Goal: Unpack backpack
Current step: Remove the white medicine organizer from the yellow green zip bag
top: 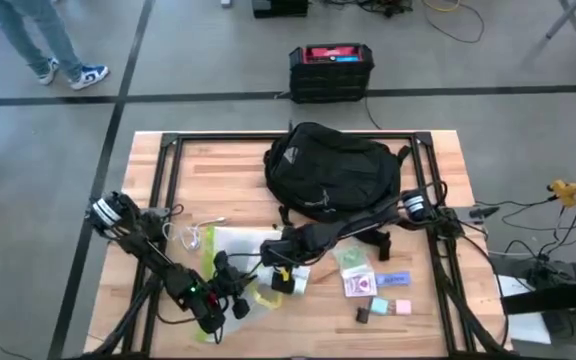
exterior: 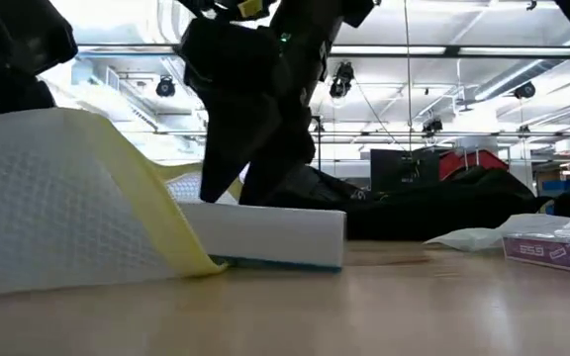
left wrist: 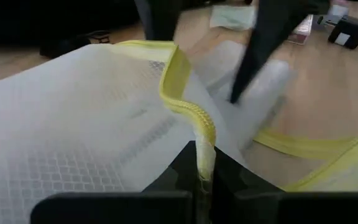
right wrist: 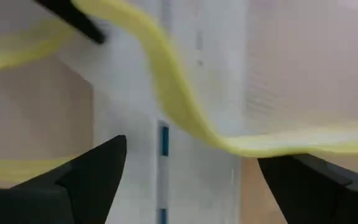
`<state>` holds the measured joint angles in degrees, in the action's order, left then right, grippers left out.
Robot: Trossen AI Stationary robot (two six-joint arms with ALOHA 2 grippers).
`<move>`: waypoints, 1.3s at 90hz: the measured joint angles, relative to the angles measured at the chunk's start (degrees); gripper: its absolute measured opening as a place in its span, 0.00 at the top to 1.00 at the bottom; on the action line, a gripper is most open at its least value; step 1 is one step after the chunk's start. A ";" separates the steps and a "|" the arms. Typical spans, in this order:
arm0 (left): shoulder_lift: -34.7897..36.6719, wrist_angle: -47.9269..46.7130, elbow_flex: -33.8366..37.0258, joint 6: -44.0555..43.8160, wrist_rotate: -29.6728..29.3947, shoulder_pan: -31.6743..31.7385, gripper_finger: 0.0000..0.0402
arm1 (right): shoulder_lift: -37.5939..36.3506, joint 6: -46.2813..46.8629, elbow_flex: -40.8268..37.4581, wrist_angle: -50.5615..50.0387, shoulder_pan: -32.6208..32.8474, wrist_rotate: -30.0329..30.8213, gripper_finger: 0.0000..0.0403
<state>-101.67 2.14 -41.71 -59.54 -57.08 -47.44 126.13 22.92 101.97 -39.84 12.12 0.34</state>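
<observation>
The backpack (top: 330, 172) lies on the wooden worktop (top: 438, 175) at about twelve o'clock from its centre, its straps trailing toward the middle. At about seven o'clock lies a white mesh pouch (top: 236, 262) with a yellow zip edge. The left gripper (left wrist: 201, 186) sits at the pouch's seven o'clock side, its fingers clamped together on the yellow zip edge (left wrist: 191, 112). The right gripper (right wrist: 191, 168) hangs over the pouch's three o'clock end, fingers (right wrist: 98, 165) spread wide apart, above a white box with a blue stripe (right wrist: 164, 140) that lies inside or under the mesh. Small packets (top: 378, 283) lie on the worktop at five o'clock. A black case with a red top (top: 330, 70) stands on the floor beyond the worktop.
</observation>
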 joint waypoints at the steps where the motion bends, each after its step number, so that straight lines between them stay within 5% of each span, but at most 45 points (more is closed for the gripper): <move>1: 0.00 0.01 0.00 0.01 -0.03 0.00 1.00 | -0.05 -0.06 -0.01 -0.08 -0.06 0.08 0.15; 91: 1.31 -0.07 0.07 0.61 -1.56 0.09 1.00 | -1.19 -15.98 1.45 2.75 -1.51 6.27 0.15; 117: 5.32 -0.19 -2.09 9.33 -3.86 0.09 1.00 | -0.37 -18.15 1.02 2.66 -2.63 7.19 0.15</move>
<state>-96.35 1.96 -43.80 -50.21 -60.93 -47.35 125.76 4.77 102.99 -37.18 9.49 7.54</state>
